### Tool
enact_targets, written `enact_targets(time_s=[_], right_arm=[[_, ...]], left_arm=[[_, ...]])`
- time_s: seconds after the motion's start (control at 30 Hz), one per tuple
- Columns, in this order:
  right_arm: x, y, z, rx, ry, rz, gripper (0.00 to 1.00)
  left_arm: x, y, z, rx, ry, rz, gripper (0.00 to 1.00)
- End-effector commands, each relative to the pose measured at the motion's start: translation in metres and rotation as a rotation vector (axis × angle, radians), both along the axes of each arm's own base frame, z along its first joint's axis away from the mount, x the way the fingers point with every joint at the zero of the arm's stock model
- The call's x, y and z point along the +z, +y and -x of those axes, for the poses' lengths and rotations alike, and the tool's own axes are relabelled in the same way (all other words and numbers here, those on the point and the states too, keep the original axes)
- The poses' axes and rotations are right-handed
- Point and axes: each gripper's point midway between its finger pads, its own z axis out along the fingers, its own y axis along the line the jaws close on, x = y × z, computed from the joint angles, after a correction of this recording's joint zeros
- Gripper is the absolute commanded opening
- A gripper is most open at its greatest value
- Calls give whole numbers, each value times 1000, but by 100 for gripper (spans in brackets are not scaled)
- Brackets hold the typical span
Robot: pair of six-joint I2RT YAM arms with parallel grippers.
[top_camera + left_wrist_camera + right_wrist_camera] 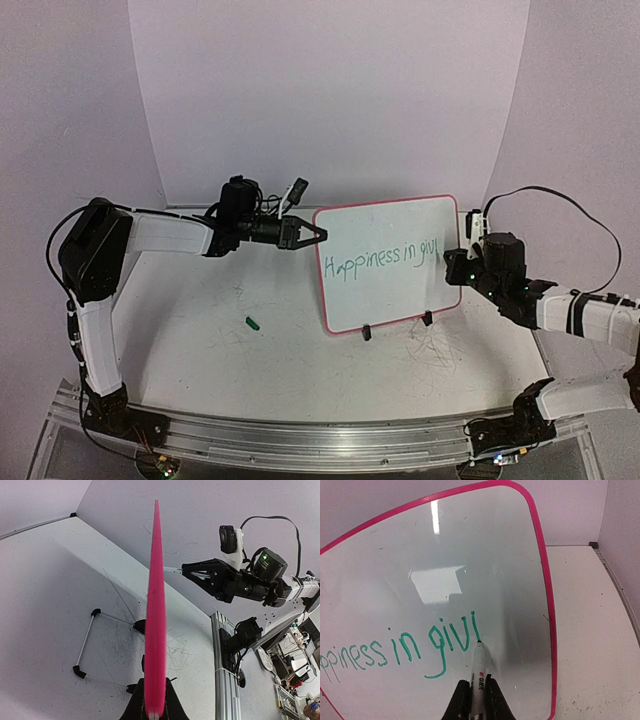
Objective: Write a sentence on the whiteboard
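- Whiteboard (pixel 390 225): stands upright on the table (pixel 200 320), on two black feet (pixel 367 333); looks stiff, light and slippery, so best held by the pink rim (pixel 155 620).
- Left gripper (pixel 318 234): pinches the board's left rim.
- Right gripper (pixel 477 702): squeezes a marker (pixel 479 667), tip touching the board.
- Sentence (pixel 405 650): reads "Happiness in givi", unfinished.

whiteboard (pixel 390 295): upright, green sentence (pixel 383 258) across middle
left gripper (pixel 320 234): board's 10 o'clock edge
right gripper (pixel 449 266): board's 3 o'clock edge
green piece (pixel 253 322): table (pixel 190 300), board's 8 o'clock
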Motion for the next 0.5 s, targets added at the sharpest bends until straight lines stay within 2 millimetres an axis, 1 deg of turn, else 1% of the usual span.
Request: enact_targets(time_s=[0.0, 0.47], right_arm=[[31, -1, -1, -2, -78, -38, 0], [45, -1, -15, -24, -116, -15, 0]], left_arm=[[3, -10, 23, -65, 8, -8, 0], [3, -10, 24, -66, 6, -7, 0]])
